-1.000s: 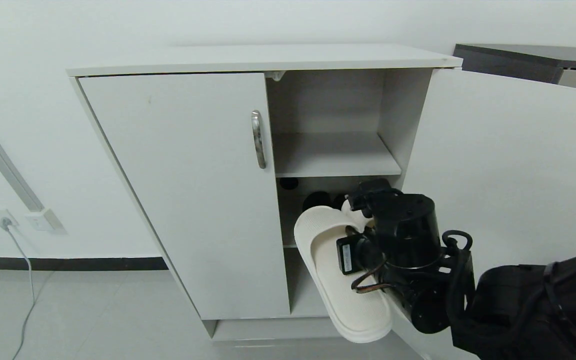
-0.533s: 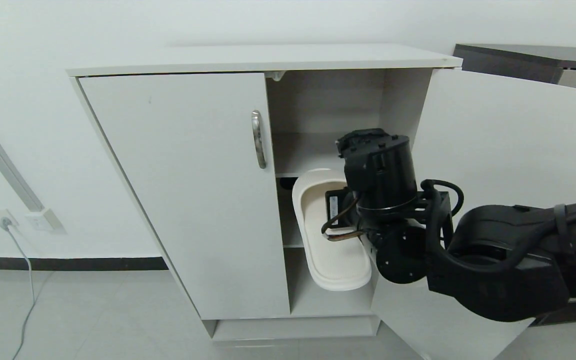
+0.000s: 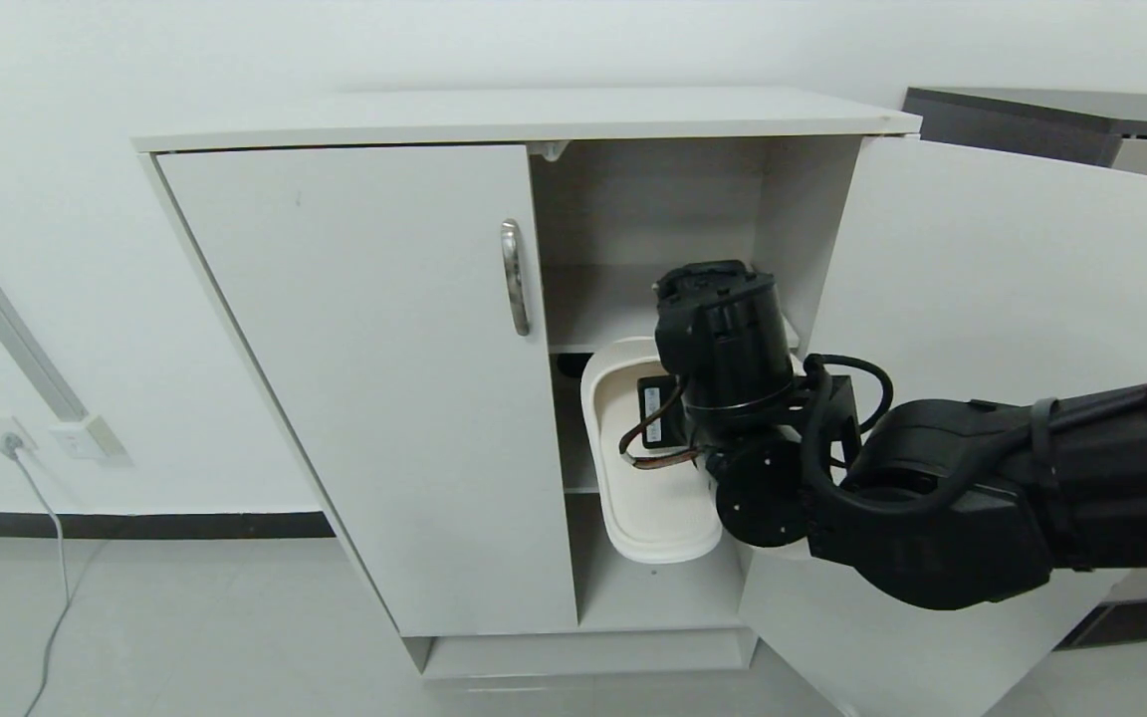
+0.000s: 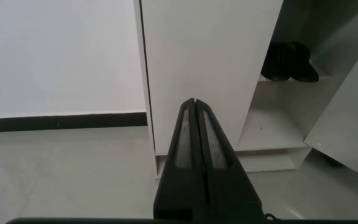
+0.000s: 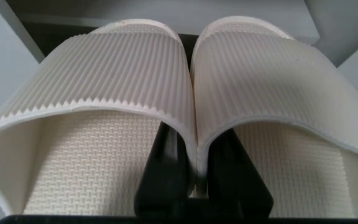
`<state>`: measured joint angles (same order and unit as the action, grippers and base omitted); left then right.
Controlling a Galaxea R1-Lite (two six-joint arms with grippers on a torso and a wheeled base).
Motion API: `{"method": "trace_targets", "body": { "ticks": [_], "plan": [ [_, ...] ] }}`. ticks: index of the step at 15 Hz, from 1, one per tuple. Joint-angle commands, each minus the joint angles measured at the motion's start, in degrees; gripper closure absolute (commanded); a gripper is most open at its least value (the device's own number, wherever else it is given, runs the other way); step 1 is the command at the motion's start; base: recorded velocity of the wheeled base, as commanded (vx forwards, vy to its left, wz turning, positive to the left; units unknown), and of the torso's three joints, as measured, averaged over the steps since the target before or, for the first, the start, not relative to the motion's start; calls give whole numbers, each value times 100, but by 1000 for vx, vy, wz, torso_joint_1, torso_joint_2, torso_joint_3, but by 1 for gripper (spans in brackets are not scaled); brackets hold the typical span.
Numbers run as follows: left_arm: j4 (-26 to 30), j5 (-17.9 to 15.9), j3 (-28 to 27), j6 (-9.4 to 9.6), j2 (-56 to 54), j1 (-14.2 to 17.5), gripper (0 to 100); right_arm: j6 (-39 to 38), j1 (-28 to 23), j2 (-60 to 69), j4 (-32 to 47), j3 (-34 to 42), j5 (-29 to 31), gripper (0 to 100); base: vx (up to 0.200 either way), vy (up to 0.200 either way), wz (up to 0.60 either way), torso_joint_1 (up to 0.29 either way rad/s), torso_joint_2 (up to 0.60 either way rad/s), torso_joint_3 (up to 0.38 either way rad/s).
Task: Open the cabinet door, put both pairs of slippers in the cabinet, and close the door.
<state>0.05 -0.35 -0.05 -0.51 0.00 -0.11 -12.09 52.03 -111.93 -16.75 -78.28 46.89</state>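
Observation:
The white cabinet (image 3: 534, 115) has its right door (image 3: 982, 299) swung open and its left door (image 3: 364, 378) closed. My right gripper (image 5: 194, 165) is shut on the pair of white slippers (image 5: 191, 81), pinching their inner edges together. In the head view the white slippers (image 3: 648, 498) hang toe-up in the cabinet opening, at the level of the middle compartment, with the right wrist (image 3: 733, 349) in front of them. A pair of black slippers (image 4: 289, 62) lies on the middle shelf inside. My left gripper (image 4: 194, 109) is shut on nothing, low over the floor in front of the cabinet.
A metal handle (image 3: 514, 277) is on the closed left door. The bottom compartment (image 4: 272, 127) is bare. A wall socket with a cable (image 3: 6, 438) is at the far left, and a dark-topped unit (image 3: 1051, 115) stands behind the open door.
My right arm has lifted the white slippers from low in front of the cabinet and carried them forward into the opening. The doors have not moved.

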Motion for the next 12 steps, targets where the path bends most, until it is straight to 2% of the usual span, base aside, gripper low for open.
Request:
{"method": "trace_targets", "body": {
  "ticks": [1, 4, 12],
  "plan": [
    [4, 0, -4, -2, 0, -7, 100, -4, -9, -13, -4, 14, -4, 100, 0, 0, 0, 0, 0, 0],
    [4, -9, -4, -2, 0, -7, 100, -4, -9, -4, -13, 14, -4, 100, 0, 0, 0, 0, 0, 0],
    [4, -9, -4, -2, 9, 2, 100, 5, -44, 14, -13, -3, 5, 100, 200, 0, 0, 2, 3, 5]
  ]
}}
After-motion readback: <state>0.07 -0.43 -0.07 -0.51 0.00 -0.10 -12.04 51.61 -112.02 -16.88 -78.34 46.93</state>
